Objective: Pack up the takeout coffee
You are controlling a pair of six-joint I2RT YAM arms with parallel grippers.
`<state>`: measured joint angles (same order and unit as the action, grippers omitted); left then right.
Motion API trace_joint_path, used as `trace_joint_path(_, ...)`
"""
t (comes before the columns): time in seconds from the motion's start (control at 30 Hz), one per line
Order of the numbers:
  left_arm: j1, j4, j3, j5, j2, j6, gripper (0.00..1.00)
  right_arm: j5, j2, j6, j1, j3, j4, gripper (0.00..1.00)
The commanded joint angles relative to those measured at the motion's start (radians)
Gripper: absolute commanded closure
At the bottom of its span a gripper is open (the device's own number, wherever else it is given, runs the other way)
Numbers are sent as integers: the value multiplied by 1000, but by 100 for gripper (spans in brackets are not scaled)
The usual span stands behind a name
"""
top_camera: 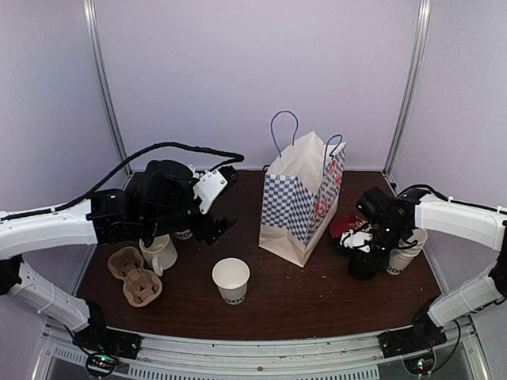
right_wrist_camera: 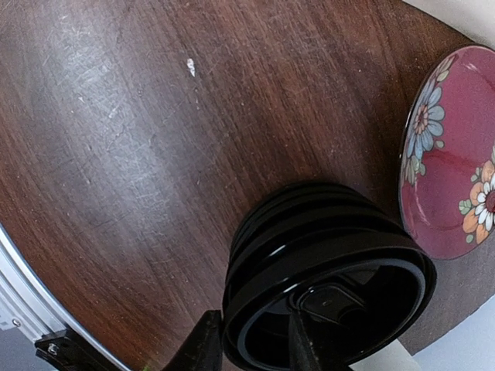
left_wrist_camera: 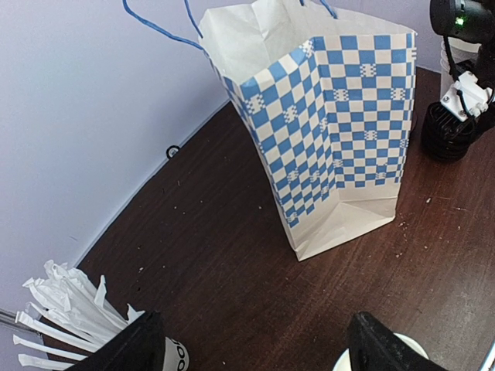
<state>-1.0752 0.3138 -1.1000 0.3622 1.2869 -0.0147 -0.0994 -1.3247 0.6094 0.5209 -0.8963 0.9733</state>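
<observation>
An open white paper cup (top_camera: pixel 230 279) with black lettering stands at the front middle of the table, and its rim (left_wrist_camera: pixel 380 359) shows beside my left finger. A stack of white cups (top_camera: pixel 405 255) stands at the far right. Beside those cups is a stack of black lids (top_camera: pixel 366 263) (right_wrist_camera: pixel 325 286). My right gripper (top_camera: pixel 360 241) (right_wrist_camera: pixel 255 348) is open and straddles the top lid's rim, one finger outside and one inside. My left gripper (top_camera: pixel 231 202) (left_wrist_camera: pixel 255 321) hangs wide open and empty above the table, facing the blue-checked paper bag (top_camera: pixel 305 198) (left_wrist_camera: pixel 332 131).
A brown cup carrier (top_camera: pixel 136 277) and a cream mug (top_camera: pixel 161 253) sit at the left front. A cup of white straws (left_wrist_camera: pixel 62 309) stands under my left arm. A red flowered plate (top_camera: pixel 344 226) (right_wrist_camera: pixel 452 154) lies between bag and lids.
</observation>
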Motion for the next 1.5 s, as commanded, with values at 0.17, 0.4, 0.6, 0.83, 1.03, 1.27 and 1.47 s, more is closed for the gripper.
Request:
trace_joint_path(0.17, -5, -49, -14, -4, 13, 12, 15, -28, -12, -18, -4, 8, -6, 77)
trace_joint_path(0.4, -4, -49, -11, -8, 12, 12, 16, -31, -34, -31, -4, -1, -2, 84)
trace_joint_path(0.6, -5, -48, -5, -5, 9, 12, 16, -35, -33, -47, -4, -26, 22, 92)
trace_joint_path(0.83, -4, -58, -3, -12, 11, 4, 16, -57, 24, -72, -2, -102, 112, 97)
trace_joint_path(1.03, -5, -97, 3, -78, 27, -35, 15, -86, 75, -71, -2, -160, 162, 99)
trace_joint_path(1.27, -4, -109, -18, -98, 50, -45, 15, -167, 68, -37, -2, -186, 201, 100)
trace_joint_path(1.47, -18, -428, 149, -254, -18, -146, 4, -529, 123, 0, -2, -347, 211, 99)
